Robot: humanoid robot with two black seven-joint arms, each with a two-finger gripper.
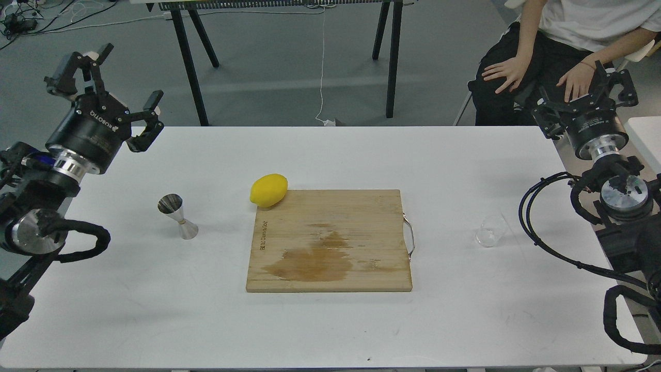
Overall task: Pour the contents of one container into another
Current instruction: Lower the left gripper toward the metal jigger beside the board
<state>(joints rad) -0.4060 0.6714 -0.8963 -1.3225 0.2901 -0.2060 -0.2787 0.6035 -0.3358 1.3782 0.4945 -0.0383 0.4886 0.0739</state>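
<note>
Steel catches the light first: the jigger (177, 216) stands upright on the white tabletop (330, 325), well to the left of the cutting board (330, 240), an hourglass of two cones pinched at a narrow waist, its open mouth a little dark inside. Farther left of the board and higher up, the left end effector (121, 88) hangs released, fingers spread wide, holding nothing. A lemon (268, 190) rests against the board's upper left corner, touching the wood, and the board itself carries a darker wet-looking stain towards its near edge.

To the right of the board, well apart from its metal handle, sits the glass cup (490, 231): clear, colourless, rounded, so faint against the white that only its rim and base outline show. Whether it holds any liquid I cannot tell. Beyond it, up and to the right of the board, the right end effector (586, 93) is seen partly end-on, yet its fingers look parted and it carries nothing. A seated person (568, 46) waits behind it.

Nothing is picked up yet, so the step in hand looks like reaching for the jigger. I would have the left arm take it from the side, at the narrow waist, keeping it level, since slick steel could slip or tip.
</note>
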